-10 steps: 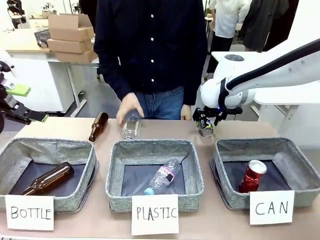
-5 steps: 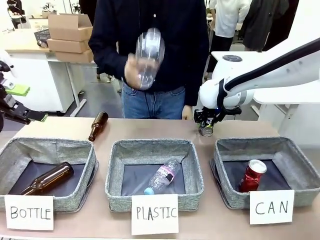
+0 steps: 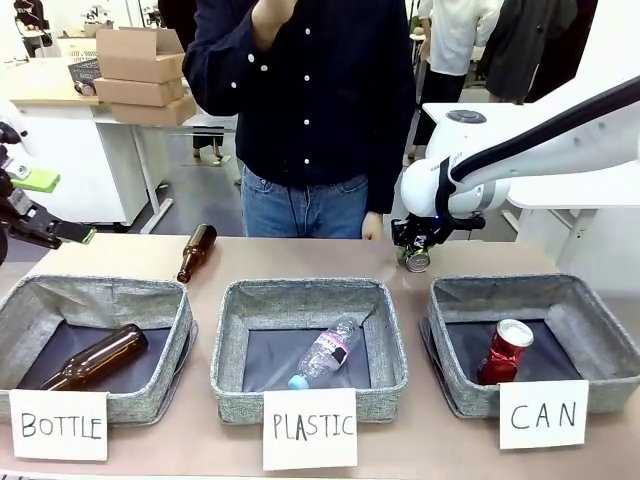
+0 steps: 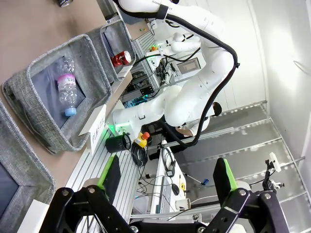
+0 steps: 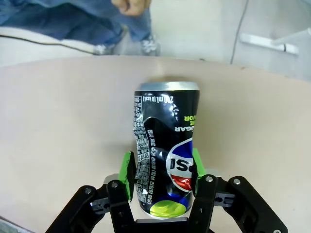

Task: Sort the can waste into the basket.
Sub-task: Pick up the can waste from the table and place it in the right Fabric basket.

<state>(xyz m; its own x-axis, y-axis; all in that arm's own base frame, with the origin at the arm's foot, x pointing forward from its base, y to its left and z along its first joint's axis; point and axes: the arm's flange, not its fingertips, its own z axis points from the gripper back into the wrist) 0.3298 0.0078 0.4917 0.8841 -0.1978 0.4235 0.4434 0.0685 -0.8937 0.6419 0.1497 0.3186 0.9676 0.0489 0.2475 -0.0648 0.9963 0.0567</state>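
While your right gripper (image 5: 163,167) is clamped on the black can (image 5: 165,131) near the table's far edge, just behind the CAN basket (image 3: 452,300), the red can (image 3: 505,350) lies inside that basket. Your left gripper (image 4: 166,174) hangs wide open, holding nothing, beyond the table's left end.

The front camera faces across the table (image 3: 130,255). The right wrist camera sits close behind its claw (image 5: 163,167); both share the black can (image 5: 165,126) in that claw.
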